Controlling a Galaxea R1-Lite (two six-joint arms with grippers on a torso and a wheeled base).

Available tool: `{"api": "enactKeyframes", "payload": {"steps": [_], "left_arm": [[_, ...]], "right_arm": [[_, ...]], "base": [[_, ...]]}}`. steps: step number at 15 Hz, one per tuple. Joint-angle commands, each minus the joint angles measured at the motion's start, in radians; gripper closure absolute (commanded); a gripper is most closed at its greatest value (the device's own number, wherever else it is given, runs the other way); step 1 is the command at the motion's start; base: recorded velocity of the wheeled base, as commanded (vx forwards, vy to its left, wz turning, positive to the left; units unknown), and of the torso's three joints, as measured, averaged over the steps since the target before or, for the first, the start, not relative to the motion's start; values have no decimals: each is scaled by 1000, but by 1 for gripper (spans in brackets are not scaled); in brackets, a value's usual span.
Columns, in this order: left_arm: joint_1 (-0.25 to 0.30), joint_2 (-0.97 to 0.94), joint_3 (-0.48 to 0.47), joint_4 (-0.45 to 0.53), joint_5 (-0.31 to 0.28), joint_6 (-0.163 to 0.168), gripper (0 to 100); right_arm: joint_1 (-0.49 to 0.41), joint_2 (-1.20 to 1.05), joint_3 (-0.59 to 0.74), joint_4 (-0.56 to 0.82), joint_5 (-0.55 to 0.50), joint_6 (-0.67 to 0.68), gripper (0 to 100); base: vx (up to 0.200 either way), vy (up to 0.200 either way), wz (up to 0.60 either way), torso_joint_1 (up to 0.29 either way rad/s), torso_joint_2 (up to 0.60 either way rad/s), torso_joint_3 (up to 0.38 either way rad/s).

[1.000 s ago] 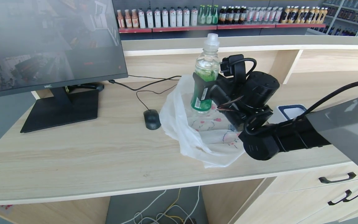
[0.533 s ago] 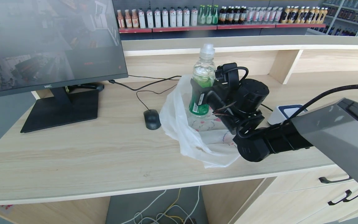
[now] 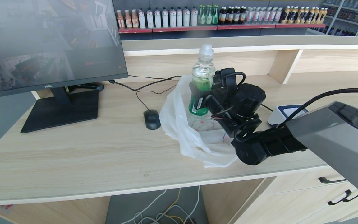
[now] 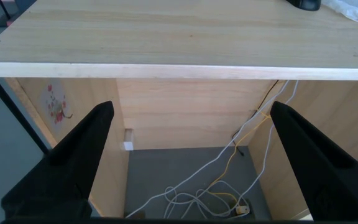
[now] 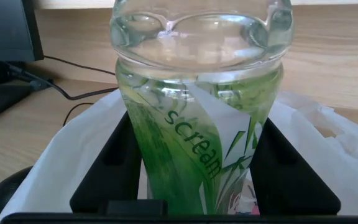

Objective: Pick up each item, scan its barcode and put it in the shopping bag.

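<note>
- Shop checkout with a pale wood worktop; at 12 o'clock behind it runs a red-edged shelf lined with drink bottles.
- Right claw is clamped about the middle of a bottle, one black finger on each side of its green label; the right wrist view shows the same claw pressing both flanks of the bottle.
- The bottle stands upright, clear above the label, with a pale cap on top.
- Its lower end sits over the open mouth of the shopping bag, a white plastic bag with a printed pattern inside; whether the base touches the bag cannot be told.
- The shopping bag lies crumpled on the worktop, spread around and below the bottle.
- At 3 o'clock from the bag, a small white scanner with a dark window sits on the worktop, partly behind the right arm.
- At 9 o'clock, just beside the bag, is a black mouse, with its cable running back.
- At 10 o'clock stands a dark monitor on a black stand.
- Left claw is spread wide and holds nothing, low in front of the worktop edge, facing loose cables on the floor beneath.
</note>
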Motion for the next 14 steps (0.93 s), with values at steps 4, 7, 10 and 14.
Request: {"api": "enactKeyframes", "payload": {"steps": [4,7,10,14], "left_arm": [[0,0,0,0,-1,0,0],[0,0,0,0,0,0,0],[0,0,0,0,0,0,0],[0,0,0,0,0,0,0]], "right_arm": [[0,3,1,2,0,-2,100],[0,3,1,3,0,-3,100],[3,1,8,3,0,-2,0],[2,-11,13,-27,-3,-5,0]], "base": [[0,0,0,0,0,0],[0,0,0,0,0,0],[0,0,0,0,0,0],[0,0,0,0,0,0]]}}
